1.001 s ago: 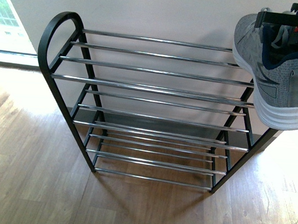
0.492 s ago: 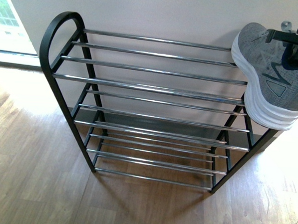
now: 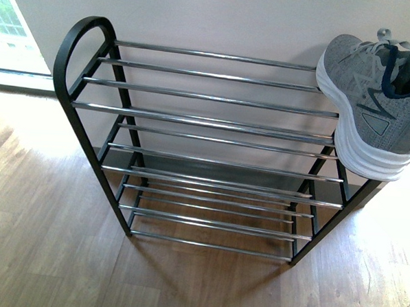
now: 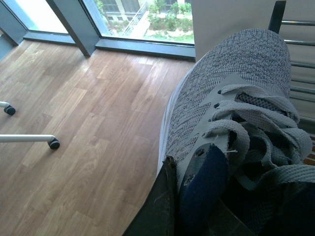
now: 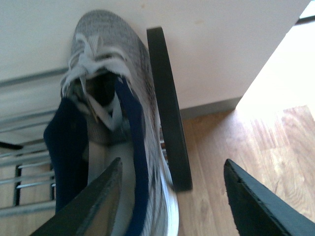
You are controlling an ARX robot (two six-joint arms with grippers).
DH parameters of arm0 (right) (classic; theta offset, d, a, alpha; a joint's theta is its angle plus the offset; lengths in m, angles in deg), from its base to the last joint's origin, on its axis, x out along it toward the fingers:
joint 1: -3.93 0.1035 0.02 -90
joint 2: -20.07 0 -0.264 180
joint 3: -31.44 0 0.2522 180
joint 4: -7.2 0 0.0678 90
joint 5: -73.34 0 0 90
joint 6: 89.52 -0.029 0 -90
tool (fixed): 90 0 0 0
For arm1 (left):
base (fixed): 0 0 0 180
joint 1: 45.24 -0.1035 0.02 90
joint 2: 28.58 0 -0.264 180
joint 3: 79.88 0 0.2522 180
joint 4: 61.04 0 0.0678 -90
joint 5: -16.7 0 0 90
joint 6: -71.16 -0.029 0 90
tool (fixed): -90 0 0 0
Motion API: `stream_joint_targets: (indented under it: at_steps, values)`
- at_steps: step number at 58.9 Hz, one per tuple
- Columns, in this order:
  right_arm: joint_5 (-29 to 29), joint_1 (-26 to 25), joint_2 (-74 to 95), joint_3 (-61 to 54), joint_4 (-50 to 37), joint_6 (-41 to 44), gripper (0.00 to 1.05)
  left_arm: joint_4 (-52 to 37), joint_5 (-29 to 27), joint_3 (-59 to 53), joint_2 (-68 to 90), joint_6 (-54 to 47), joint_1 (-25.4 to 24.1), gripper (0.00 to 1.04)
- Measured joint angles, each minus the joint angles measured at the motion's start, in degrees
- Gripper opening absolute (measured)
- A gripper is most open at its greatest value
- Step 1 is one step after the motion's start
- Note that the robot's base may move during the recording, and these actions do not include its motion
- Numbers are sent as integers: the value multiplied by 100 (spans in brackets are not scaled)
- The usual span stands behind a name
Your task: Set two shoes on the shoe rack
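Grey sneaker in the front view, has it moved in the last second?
Yes. The grey sneaker has dropped lower against the shoe rack's top rods, its heel end shifting left.

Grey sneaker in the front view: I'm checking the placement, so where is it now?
Front view: the grey sneaker lies on the right end of the shoe rack's top tier, toe toward the wall.

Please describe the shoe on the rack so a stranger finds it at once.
Find the tall black metal shoe rack with silver rods by the pale wall. At the right end of its top tier lies a grey knit sneaker with a white sole, the only shoe on any tier.
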Motion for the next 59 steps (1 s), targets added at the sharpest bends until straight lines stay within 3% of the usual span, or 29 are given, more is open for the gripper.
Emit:
stream_joint_targets:
  at_steps: [6,12,14,18,24,35,52,59]
  values:
    - [-28,-686,-1244,-538,503,566,95,0,2,0,0,0,0,1]
    - [1456,-953,-1506,-1676,-2662,1394,77,0,2,0,0,0,0,1]
    - [1672,-876,-1576,-2140,-3624,1574,68,0,11,0,2,0,0,1]
    - [1639,-826,-1891,-2557,-4380,1768,52,0,15,0,2,0,0,1]
    - [1257,-573,-2382,-2903,-4380,1838,29,0,0,0,4,0,0,1]
    - [1228,-422,-2918,-3276,-4144,1897,1,0,2,0,4,0,0,1]
    - [1213,-420,-3967,-3676,-3506,1919,1,0,0,0,4,0,0,1]
    - [1211,-415,-4107,-3917,-3672,1919,1,0,0,0,4,0,0,1]
